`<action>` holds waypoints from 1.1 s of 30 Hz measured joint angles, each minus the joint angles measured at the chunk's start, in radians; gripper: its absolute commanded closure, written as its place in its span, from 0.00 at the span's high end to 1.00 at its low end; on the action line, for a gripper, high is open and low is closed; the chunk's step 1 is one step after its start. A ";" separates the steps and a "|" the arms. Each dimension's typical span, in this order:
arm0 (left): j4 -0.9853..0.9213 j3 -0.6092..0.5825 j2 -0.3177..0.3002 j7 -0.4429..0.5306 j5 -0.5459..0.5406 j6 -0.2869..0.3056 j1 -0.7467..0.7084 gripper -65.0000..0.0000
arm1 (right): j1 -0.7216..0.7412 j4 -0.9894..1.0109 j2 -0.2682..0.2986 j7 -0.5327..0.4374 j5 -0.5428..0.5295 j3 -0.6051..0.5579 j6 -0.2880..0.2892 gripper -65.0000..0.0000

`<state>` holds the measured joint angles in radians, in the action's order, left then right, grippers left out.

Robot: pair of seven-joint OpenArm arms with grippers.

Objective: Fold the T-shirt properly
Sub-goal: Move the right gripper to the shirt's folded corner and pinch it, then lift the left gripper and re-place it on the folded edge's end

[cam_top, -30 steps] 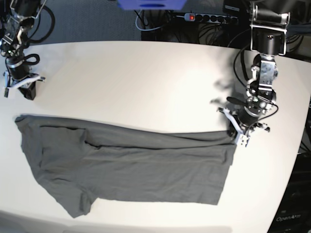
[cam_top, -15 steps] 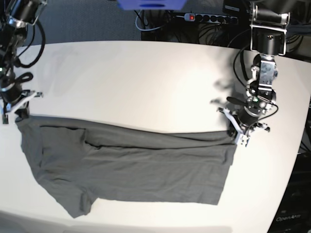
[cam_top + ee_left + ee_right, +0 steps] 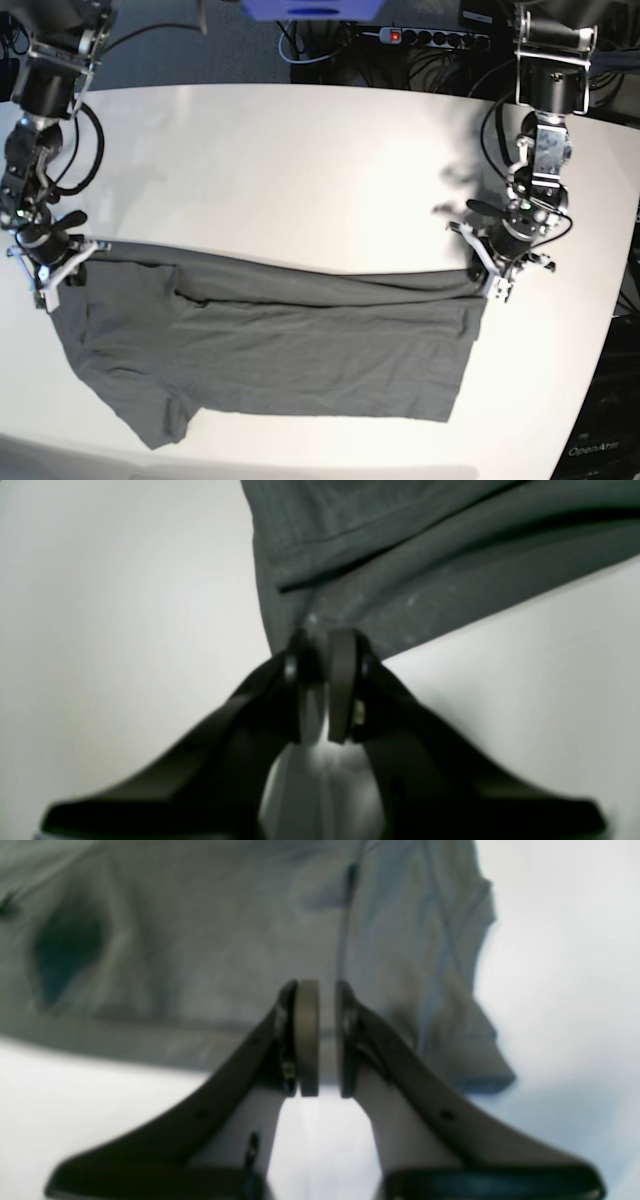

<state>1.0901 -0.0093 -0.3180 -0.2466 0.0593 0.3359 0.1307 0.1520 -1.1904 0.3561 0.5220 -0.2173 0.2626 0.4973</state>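
The T-shirt (image 3: 270,350) lies spread on the white table (image 3: 300,170), its length running across the base view, with one long edge already turned over itself along the far side. The left gripper (image 3: 324,652) has its jaws nearly closed and pinches the corner of the shirt at the hem end. The right gripper (image 3: 320,1037) sits low over the sleeve-and-shoulder end, its jaws close together with only a narrow gap. The wrist view shows no cloth between them, so the shirt is not held there. To do this fold well, both ends probably need a firm pinch through every layer. Both ends should rise evenly, with the cloth kept taut between the arms. The far edge should travel straight towards the near one, so the crease runs parallel to the side.
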 measured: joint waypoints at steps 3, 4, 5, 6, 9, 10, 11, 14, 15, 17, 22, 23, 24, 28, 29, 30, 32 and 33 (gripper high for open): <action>0.000 0.000 0.001 0.000 0.000 0.000 0.000 0.11 | 0.055 0.133 0.016 -0.042 0.000 -0.037 0.006 0.08; 0.000 0.000 0.000 0.000 0.000 0.000 0.001 0.11 | 0.071 0.177 0.025 -0.053 0.002 -0.053 -0.003 0.08; 0.000 0.000 0.000 0.000 0.000 0.000 0.001 0.11 | 0.083 0.215 0.032 -0.064 0.005 -0.064 0.000 0.08; 0.000 0.000 0.000 0.000 0.000 0.000 0.001 0.11 | 0.094 0.252 0.038 -0.086 0.002 -0.073 0.001 0.08; 0.000 0.000 0.001 -0.004 0.000 0.000 0.002 0.11 | 0.115 0.335 0.045 -0.150 -0.010 -0.073 0.003 0.08; 0.000 0.000 0.001 -0.003 0.000 0.000 0.002 0.11 | 0.118 0.349 0.046 -0.161 -0.010 -0.073 0.003 0.08; 0.000 0.000 0.001 -0.004 0.000 0.000 0.002 0.11 | 0.118 0.355 0.046 -0.164 -0.013 -0.071 0.003 0.08; 0.000 0.000 0.000 -0.004 0.000 0.000 0.002 0.11 | 0.098 0.352 0.045 -0.185 -0.027 -0.068 0.003 0.08; 0.000 -0.002 -0.004 -0.003 0.000 0.001 0.002 0.11 | 0.081 0.343 0.043 -0.200 -0.028 -0.066 0.003 0.08; 0.002 -0.005 -0.015 -0.006 -0.002 0.010 0.000 0.11 | 0.043 0.312 0.043 -0.214 -0.044 -0.064 0.003 0.08; 0.003 -0.006 -0.026 -0.002 -0.007 0.017 -0.003 0.11 | -0.055 0.236 0.016 -0.236 -0.059 0.009 0.014 0.08; 0.003 -0.006 -0.031 0.000 -0.006 0.039 -0.005 0.11 | -0.075 0.213 0.008 -0.236 -0.060 0.021 0.011 0.08; 0.004 0.001 -0.035 0.001 -0.010 0.063 -0.010 0.11 | -0.097 0.190 0.006 -0.234 -0.060 0.028 0.011 0.08; 0.005 0.006 -0.043 0.006 -0.014 0.098 -0.014 0.11 | -0.169 0.117 -0.016 -0.248 -0.062 0.036 0.003 0.08; 0.006 0.006 -0.043 0.009 -0.015 0.099 -0.017 0.11 | -0.180 0.106 -0.016 -0.247 -0.062 0.036 0.002 0.08; 0.008 0.006 -0.045 0.017 -0.016 0.099 -0.024 0.11 | -0.190 0.096 -0.016 -0.246 -0.062 0.037 0.003 0.08; 0.035 0.008 -0.046 0.020 -0.018 0.098 -0.053 0.11 | -0.210 0.075 -0.024 -0.251 -0.062 0.037 0.002 0.08; 0.058 0.009 -0.048 0.020 -0.015 0.094 -0.074 0.11 | -0.217 0.063 -0.030 -0.251 -0.061 0.038 -0.004 0.08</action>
<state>1.1481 -0.0006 -0.3660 -0.2268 0.0444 0.4301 0.0566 -0.0650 -1.1278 0.3264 0.2714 -0.2779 0.3008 0.4934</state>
